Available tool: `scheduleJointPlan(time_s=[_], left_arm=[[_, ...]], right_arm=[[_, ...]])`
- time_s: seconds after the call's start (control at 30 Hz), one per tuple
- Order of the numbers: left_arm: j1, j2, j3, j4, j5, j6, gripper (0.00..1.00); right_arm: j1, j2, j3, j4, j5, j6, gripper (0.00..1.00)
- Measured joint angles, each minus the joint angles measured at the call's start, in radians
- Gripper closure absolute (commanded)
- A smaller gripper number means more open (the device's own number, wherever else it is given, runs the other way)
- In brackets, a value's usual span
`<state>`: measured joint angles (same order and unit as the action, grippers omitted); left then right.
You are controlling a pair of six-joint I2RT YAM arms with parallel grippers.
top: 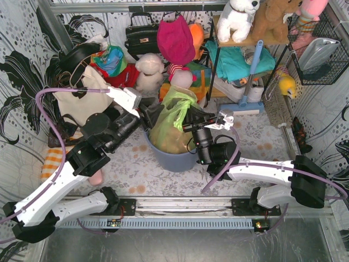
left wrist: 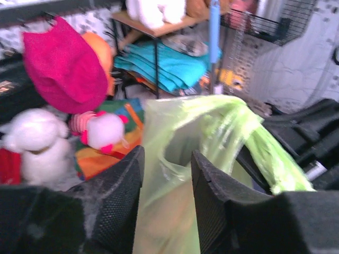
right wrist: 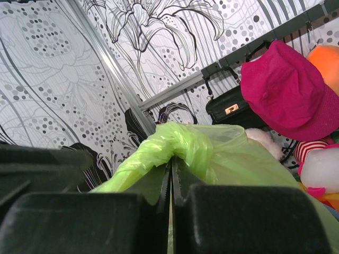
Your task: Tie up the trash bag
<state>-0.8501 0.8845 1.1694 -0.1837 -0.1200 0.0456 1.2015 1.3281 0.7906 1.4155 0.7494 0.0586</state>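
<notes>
The trash bag [top: 175, 117] is thin light-green plastic with tan paper showing through. It stands in a round blue-grey bin [top: 175, 159] at the middle of the table. My right gripper [top: 189, 122] is at the bag's right side. In the right wrist view it [right wrist: 171, 170] is shut on a twisted strand of the bag [right wrist: 212, 151], which drapes over the fingers. My left gripper [top: 149, 116] is at the bag's left side. In the left wrist view it [left wrist: 167, 169] is open, with the bag's film [left wrist: 212, 121] showing between and beyond the fingers [left wrist: 119, 185].
A cream tote bag [top: 82, 98] with dark straps lies at the left. Behind the bin are plush toys [top: 150, 73], a pink hat [top: 175, 39] and a black handbag [top: 140, 35]. A shelf rack with teal cloth [top: 240, 60] and a wire basket [top: 322, 49] stand at the right.
</notes>
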Motion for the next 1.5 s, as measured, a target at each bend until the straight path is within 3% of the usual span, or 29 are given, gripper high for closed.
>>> scheduleJointPlan(time_s=[0.2,0.5,0.57,0.73,0.8,1.5], left_arm=[[0.0,0.035,0.022,0.032,-0.105,0.117,0.39],[0.06,0.165,0.047,0.032,-0.041,0.193,0.35],[0.083,0.183,0.048,0.033,-0.016,0.194,0.42],[0.108,0.227,0.077,0.035,0.039,0.198,0.89],[0.111,0.23,0.08,0.035,0.068,0.199,0.97],[0.111,0.094,0.079,-0.164,0.33,0.146,1.0]], right_arm=[[0.0,-0.002,-0.008,-0.013,0.0,0.001,1.0],[0.005,-0.018,-0.008,-0.034,0.0,0.004,1.0],[0.006,-0.018,-0.008,-0.039,0.0,0.004,1.0],[0.008,-0.018,-0.008,-0.04,0.0,0.004,1.0],[0.008,-0.018,-0.008,-0.039,0.0,0.004,1.0],[0.008,0.133,0.067,0.11,-0.016,-0.11,1.0]])
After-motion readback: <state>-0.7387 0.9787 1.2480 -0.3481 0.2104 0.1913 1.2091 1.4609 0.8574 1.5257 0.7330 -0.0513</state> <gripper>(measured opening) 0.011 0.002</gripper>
